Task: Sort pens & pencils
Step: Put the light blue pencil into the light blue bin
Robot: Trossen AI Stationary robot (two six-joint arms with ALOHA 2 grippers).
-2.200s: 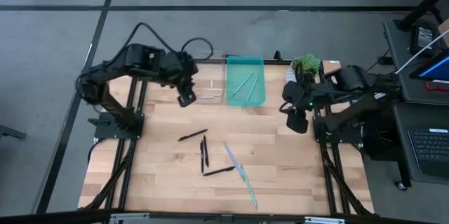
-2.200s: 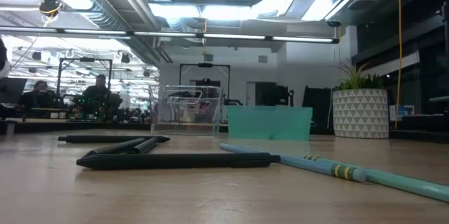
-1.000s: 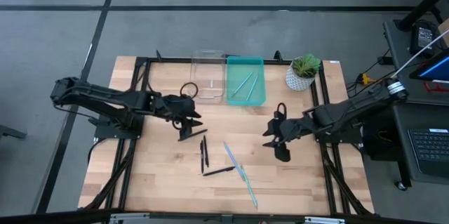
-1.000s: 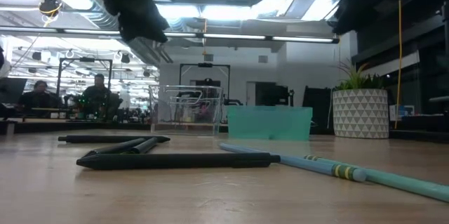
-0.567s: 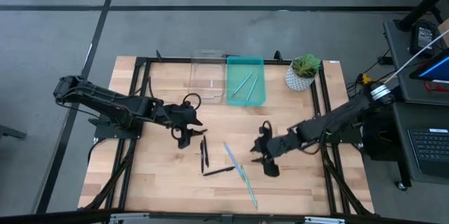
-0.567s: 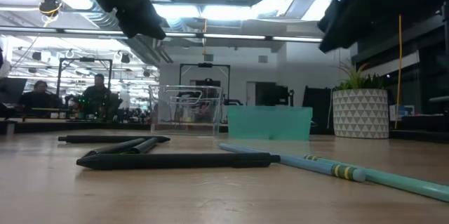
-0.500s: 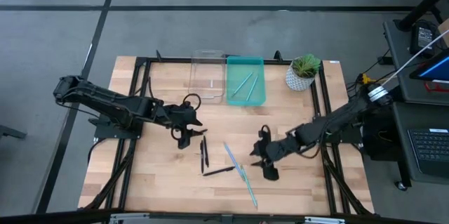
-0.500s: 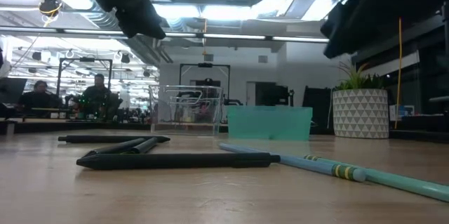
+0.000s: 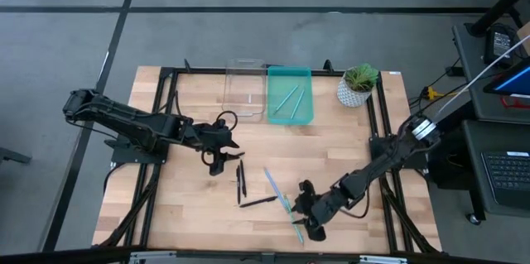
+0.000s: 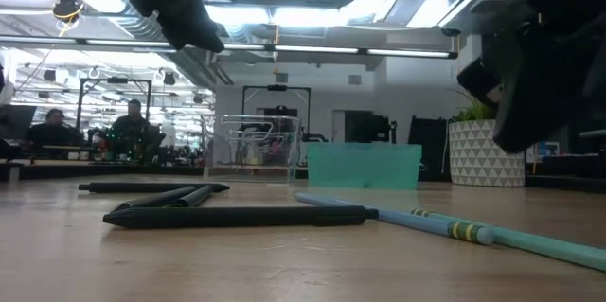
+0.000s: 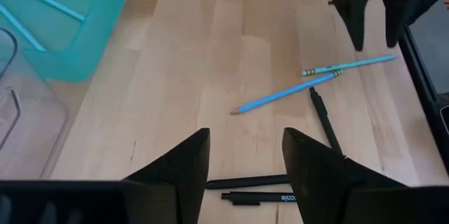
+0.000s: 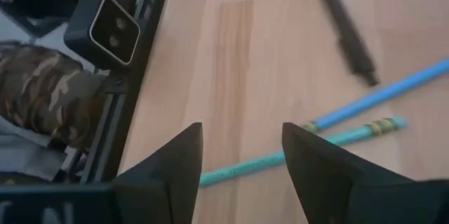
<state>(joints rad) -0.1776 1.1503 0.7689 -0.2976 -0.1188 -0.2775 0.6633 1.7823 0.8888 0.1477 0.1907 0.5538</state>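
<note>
Nearest the bench's (image 9: 348,144) front edge, the right hand (image 9: 308,224), fingers apart, hovers over two thin pencils, one light blue and one teal. Farther back, four black pens (image 9: 241,183) lie beside the left hand (image 9: 222,162), apart too.

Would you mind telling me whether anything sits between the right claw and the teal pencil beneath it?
Nothing visible does. The right claw hangs open directly above the teal pencil, with a light blue pencil beside it.
</note>
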